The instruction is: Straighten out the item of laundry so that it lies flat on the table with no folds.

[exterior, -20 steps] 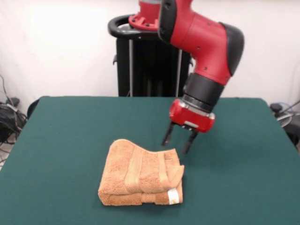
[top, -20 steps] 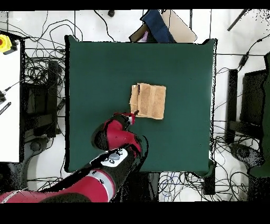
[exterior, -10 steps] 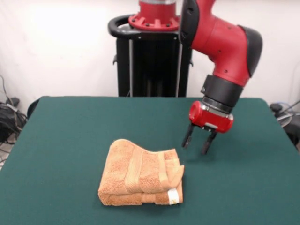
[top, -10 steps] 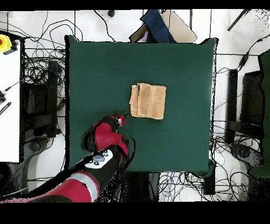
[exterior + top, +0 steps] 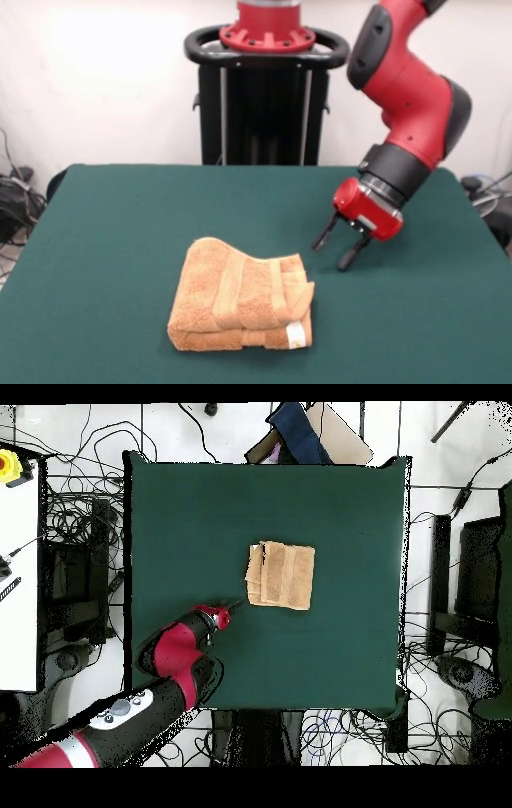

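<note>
Robotics lab: pedestal arm [image 5: 412, 96], green table [image 5: 200, 514], floor cables [image 5: 70, 524].

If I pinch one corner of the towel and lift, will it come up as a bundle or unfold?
Probably unfold: the towel is soft terry, folded in loose layers, so the lower ones should droop and peel open. Its thick pile looks grippy, not slippery. On the felt-like table a push would likely bunch it rather than slide it.

The red arm [image 5: 412, 76] reached down from above, its wrist tilted. The gripper [image 5: 336, 250] hung low with its fingers spread apart, empty.
</note>
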